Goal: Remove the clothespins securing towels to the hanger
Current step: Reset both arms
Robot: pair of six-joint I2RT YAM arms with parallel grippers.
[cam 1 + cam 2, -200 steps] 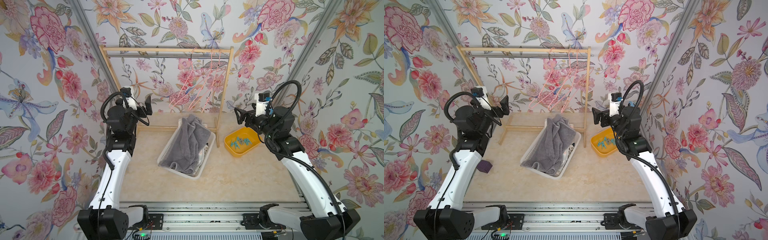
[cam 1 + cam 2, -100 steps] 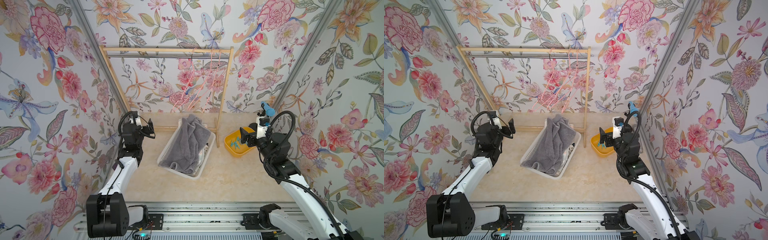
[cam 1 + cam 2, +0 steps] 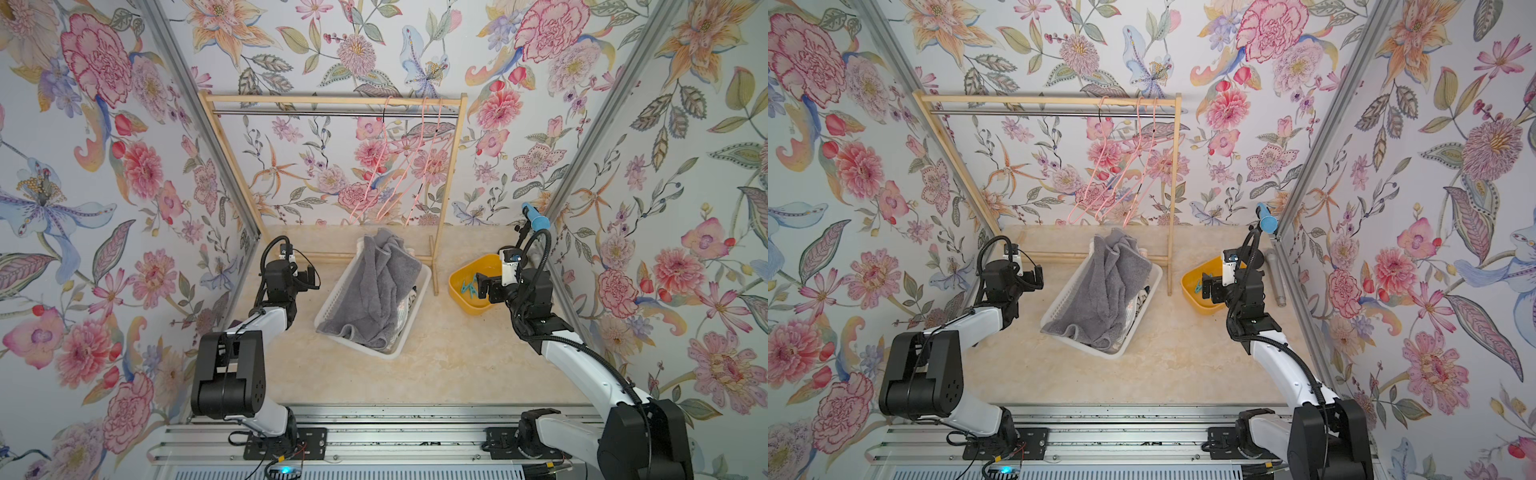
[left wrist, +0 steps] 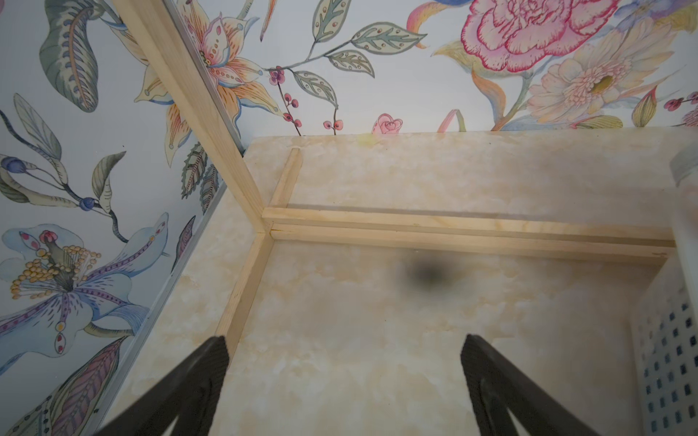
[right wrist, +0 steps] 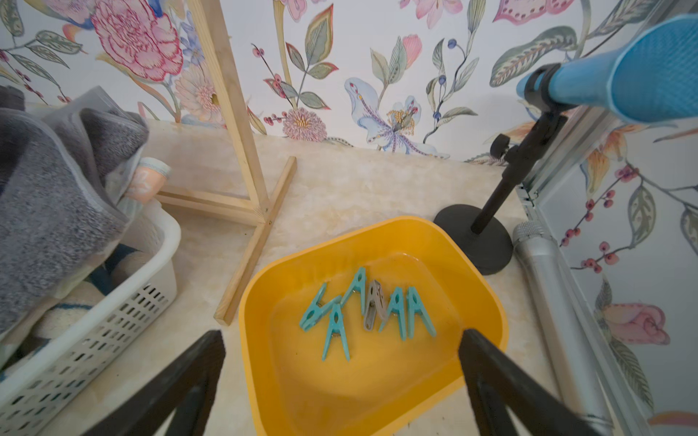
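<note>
Clothespins [image 5: 372, 309], found loose in yellow tub [image 5: 377, 385]; towels [image 3: 374, 291] heaped in white basket [image 5: 94, 339], hangers [image 3: 399, 166] bare.
Left hand [image 4: 344, 341], right hand [image 5: 342, 334]: spread wide, held nothing. Judged finished; called only for parking clear of tub.

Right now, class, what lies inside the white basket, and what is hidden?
A grey towel lies on top in the white basket. Under it peek a peach-striped cloth and a blue-and-white cloth; the rest of both, and the basket's bottom, are covered.
</note>
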